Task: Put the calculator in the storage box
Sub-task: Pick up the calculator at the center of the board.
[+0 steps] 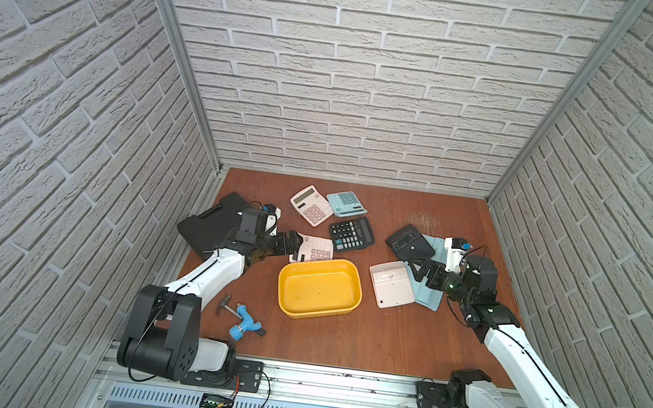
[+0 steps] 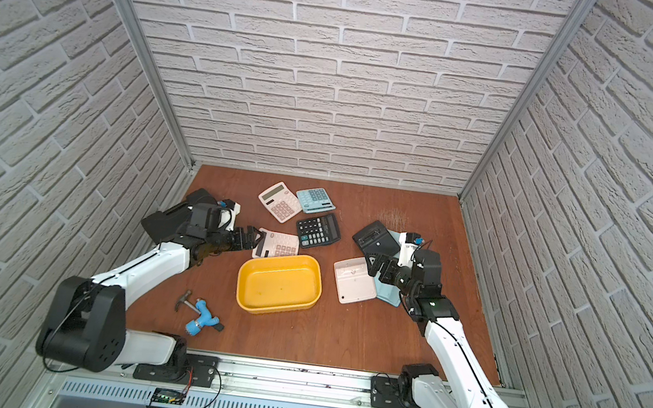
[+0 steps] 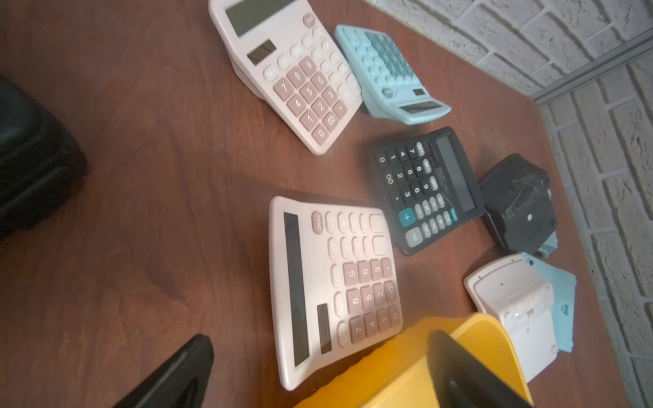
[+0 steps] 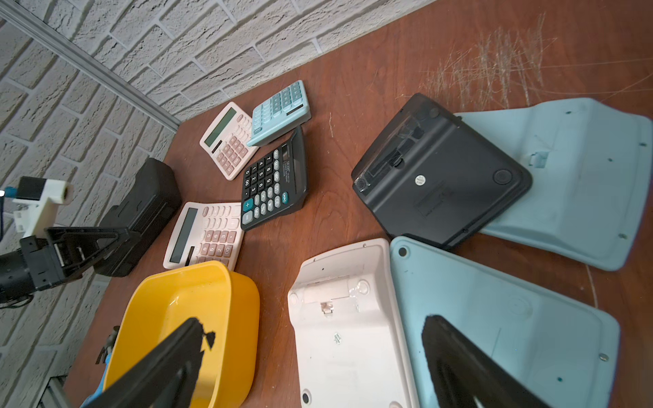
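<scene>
My left claw (image 1: pixel 294 244) is spread wide at the edge of the pink calculator (image 1: pixel 316 250), which lies on the table just behind the yellow box (image 1: pixel 319 291). My right claw (image 1: pixel 414 270), also spread, hovers by a face-down white calculator (image 1: pixel 390 292).

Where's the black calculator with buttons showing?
In a top view the black calculator sits mid-table, behind the yellow storage box, just in front of the face-up blue calculator.
</scene>
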Motion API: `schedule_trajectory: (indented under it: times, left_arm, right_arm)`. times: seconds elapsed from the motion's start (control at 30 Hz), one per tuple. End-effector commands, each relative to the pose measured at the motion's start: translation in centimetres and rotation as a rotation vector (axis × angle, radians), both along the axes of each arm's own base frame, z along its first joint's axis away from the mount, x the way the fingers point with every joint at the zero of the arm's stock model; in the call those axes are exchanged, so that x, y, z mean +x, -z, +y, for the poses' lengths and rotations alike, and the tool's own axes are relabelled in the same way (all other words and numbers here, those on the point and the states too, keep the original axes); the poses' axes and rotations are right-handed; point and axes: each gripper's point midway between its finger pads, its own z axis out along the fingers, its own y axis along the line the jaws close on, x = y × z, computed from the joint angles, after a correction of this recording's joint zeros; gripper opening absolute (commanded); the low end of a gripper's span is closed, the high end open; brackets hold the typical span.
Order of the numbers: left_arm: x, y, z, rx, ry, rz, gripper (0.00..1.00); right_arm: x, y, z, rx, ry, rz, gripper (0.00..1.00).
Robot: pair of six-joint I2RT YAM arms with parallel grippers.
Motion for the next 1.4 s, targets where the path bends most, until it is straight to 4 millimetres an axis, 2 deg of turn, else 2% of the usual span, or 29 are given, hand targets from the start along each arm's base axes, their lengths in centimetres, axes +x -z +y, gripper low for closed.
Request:
schedule_trajectory:
  times: [0.0, 0.37, 0.5, 0.63, 0.9, 1.0, 1.17, 1.27, 1.37]
  left_arm:
    - [-0.3, 1.5, -0.3, 0.018, 0.032, 0.07, 0.95]
    - [0.4, 4.2, -1.6, -0.057, 0.076, 0.175, 0.67]
    - [0.7, 4.6, -1.8, -0.081, 0.084, 0.19, 0.5]
    - [0.7, 4.6, -1.7, -0.093, 0.079, 0.189, 0.37]
    - [0.7, 3.0, -1.6, -0.097, 0.08, 0.141, 0.13]
    - [0.8, 2.2, -1.7, -0.108, 0.083, 0.114, 0.07]
    - [1.1, 0.1, -1.9, -0.133, 0.076, 0.061, 0.03]
    - [1.2, -1.8, -2.0, -0.149, 0.059, 0.021, 0.0]
    - [0.9, -3.9, -2.1, -0.17, 0.036, -0.017, 0.0]
  right_arm:
    - [0.7, -1.7, 1.3, 0.021, -0.06, -0.051, 0.99]
    - [0.9, -1.0, 2.5, 0.003, -0.105, -0.023, 0.94]
    - [0.9, -0.9, 2.6, -0.006, -0.11, -0.019, 0.93]
    - [0.9, -0.7, 2.6, -0.013, -0.111, -0.016, 0.93]
    - [0.9, -0.6, 2.8, -0.021, -0.114, -0.011, 0.92]
    - [0.9, -0.6, 2.8, -0.025, -0.115, -0.011, 0.92]
    - [0.9, -0.6, 2.8, -0.033, -0.114, -0.009, 0.96]
    - [0.8, -0.7, 2.8, -0.04, -0.111, -0.014, 1.0]
    - [0.8, -0.8, 2.8, -0.045, -0.11, -0.015, 1.0]
